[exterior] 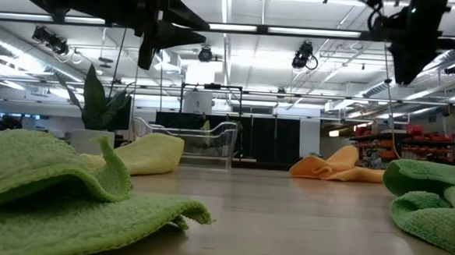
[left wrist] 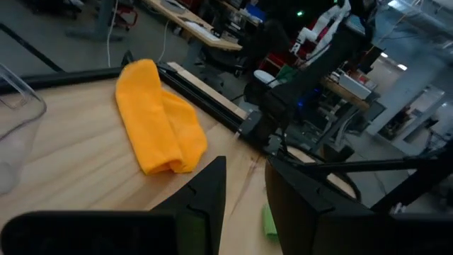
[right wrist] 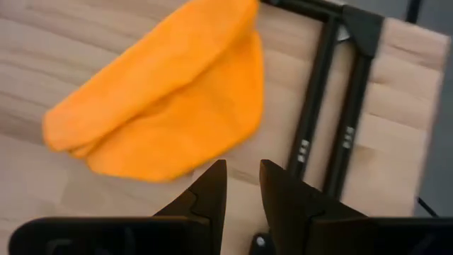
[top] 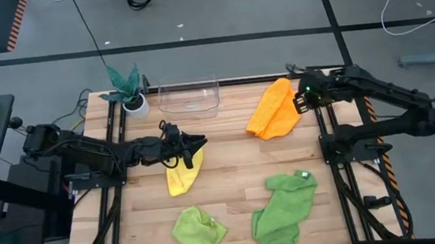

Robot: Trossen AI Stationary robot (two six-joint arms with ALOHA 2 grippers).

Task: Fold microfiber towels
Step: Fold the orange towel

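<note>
Four towels lie loose on the counter [top: 229,161]. The orange towel [top: 274,110] sits crumpled near the far right edge, the yellow towel [top: 181,176] near the middle left, the lime green towel [top: 198,229] at the near edge, and the larger mid-green towel [top: 284,205], with its small white tag [top: 303,175], to the near right. None looks neatly folded yet.

The left gripper [top: 196,146] hangs above the counter just past the far end of the yellow towel, its fingers nearly closed on nothing. The right gripper [top: 301,100] hovers beside the right edge of the orange towel, over the counter's dark frame rail [right wrist: 322,99]; its fingers are also nearly together and empty.

The step in hand is probably the first pick-up of a towel. To do it well, each gripper should spread its fingers before descending, take a corner or hem rather than the bunched middle, and pull the cloth flat before folding it edge to edge. Plush cloth drags on wood, so lifting slightly should help.

A clear plastic bin [top: 189,97] stands at the far edge; it appears empty, though its clear walls make that hard to confirm. Beside it is a small plant [top: 126,84] in a white pot.
</note>
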